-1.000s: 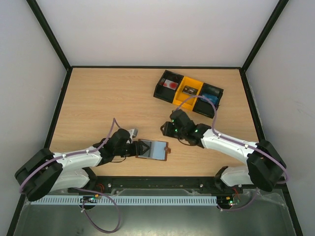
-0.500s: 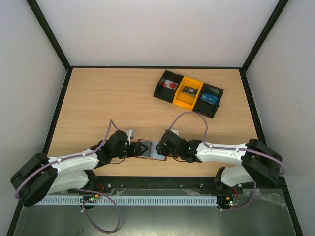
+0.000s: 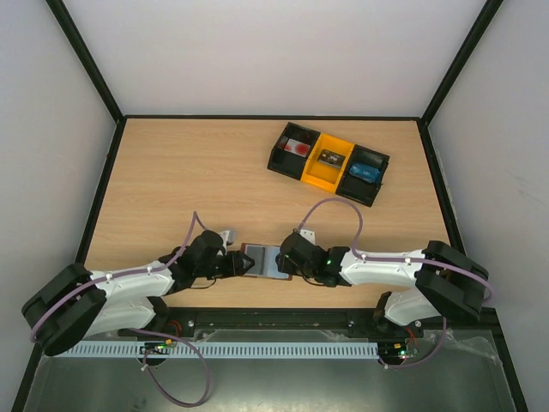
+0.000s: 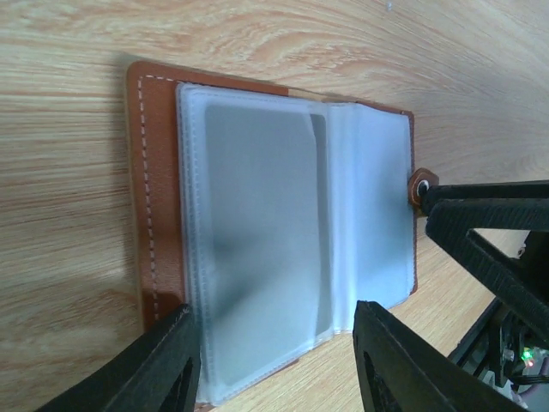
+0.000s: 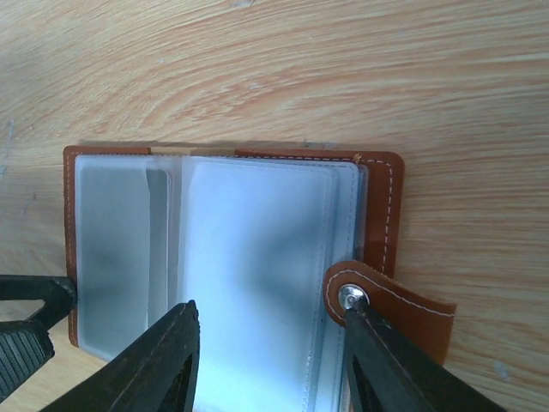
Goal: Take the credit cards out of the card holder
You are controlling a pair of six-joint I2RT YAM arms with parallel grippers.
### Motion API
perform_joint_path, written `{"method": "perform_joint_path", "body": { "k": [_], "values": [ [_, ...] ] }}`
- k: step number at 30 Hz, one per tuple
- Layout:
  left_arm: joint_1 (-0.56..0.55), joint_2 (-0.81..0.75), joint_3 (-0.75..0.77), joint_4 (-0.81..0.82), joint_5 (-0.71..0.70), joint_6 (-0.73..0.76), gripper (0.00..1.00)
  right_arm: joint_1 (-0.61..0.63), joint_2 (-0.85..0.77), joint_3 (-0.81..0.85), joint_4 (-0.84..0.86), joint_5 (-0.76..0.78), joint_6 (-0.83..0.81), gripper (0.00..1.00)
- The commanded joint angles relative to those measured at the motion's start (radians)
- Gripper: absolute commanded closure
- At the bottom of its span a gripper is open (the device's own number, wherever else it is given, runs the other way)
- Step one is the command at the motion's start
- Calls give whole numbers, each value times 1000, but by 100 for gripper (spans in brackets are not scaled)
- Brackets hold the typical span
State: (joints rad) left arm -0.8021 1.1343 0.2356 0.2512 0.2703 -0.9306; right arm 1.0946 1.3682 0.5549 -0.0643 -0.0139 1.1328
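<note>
The brown card holder lies open on the table between my two grippers. Its clear sleeves show a grey card inside, also seen in the right wrist view. My left gripper is open at the holder's left end, its jaws straddling the sleeves; one finger is over the brown cover. My right gripper is open at the right end; one fingertip touches the snap tab. No card is out of the holder.
A black-and-yellow tray of bins stands at the back right with small items inside. Black frame rails border the wooden table. The holder lies close to the table's near edge.
My right gripper has moved from mid-table down and left to the holder's right end. My left gripper and the holder have barely shifted.
</note>
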Motion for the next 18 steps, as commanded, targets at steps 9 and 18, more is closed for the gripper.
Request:
{"method": "perform_joint_path", "body": {
  "k": [9, 18],
  "values": [
    [-6, -5, -40, 28, -11, -28, 56, 7, 61, 4, -24, 69, -1, 53],
    [-6, -7, -29, 38, 4, -27, 58, 39, -25, 4, -47, 67, 51, 53]
  ]
}}
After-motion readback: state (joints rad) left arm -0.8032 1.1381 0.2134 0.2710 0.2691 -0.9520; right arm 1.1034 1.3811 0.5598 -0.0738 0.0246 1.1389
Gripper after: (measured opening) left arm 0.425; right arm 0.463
